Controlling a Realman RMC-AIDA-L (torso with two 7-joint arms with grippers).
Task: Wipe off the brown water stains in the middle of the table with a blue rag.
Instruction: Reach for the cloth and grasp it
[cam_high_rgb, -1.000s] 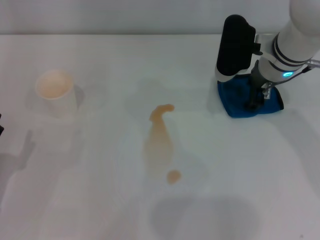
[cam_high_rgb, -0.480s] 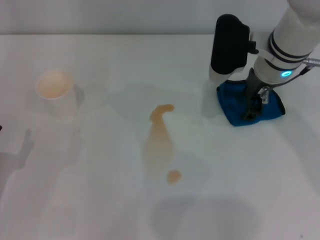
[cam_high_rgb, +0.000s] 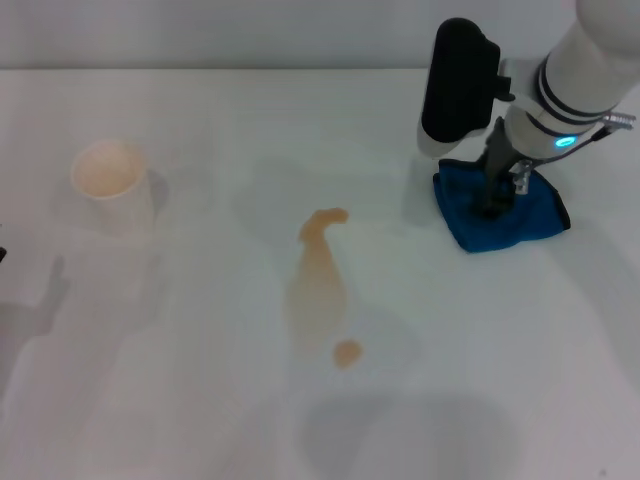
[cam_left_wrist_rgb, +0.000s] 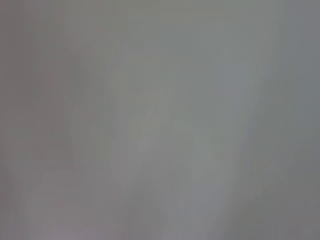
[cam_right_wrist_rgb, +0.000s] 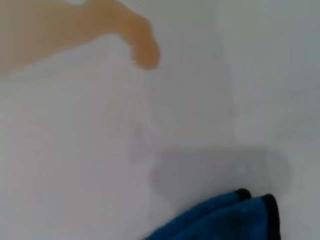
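Note:
The blue rag (cam_high_rgb: 505, 225) lies on the white table (cam_high_rgb: 200, 400) at the right, far side. My right gripper (cam_high_rgb: 503, 190) stands over it with its dark fingers down in the cloth, part open. The brown water stains (cam_high_rgb: 320, 280) are a long tan patch in the middle of the table with a small round dot (cam_high_rgb: 347, 352) nearer to me, well left of the rag. The right wrist view shows a black-edged corner of the rag (cam_right_wrist_rgb: 225, 220) and one end of the stain (cam_right_wrist_rgb: 135, 40). My left gripper is out of view.
A whitish cup (cam_high_rgb: 110, 180) with tan inside stands at the left, far side of the table. The left wrist view shows only plain grey.
My right wrist has risen and shifted slightly away from me over the rag. The rag still lies flat under the fingers. The stains and cup have not moved.

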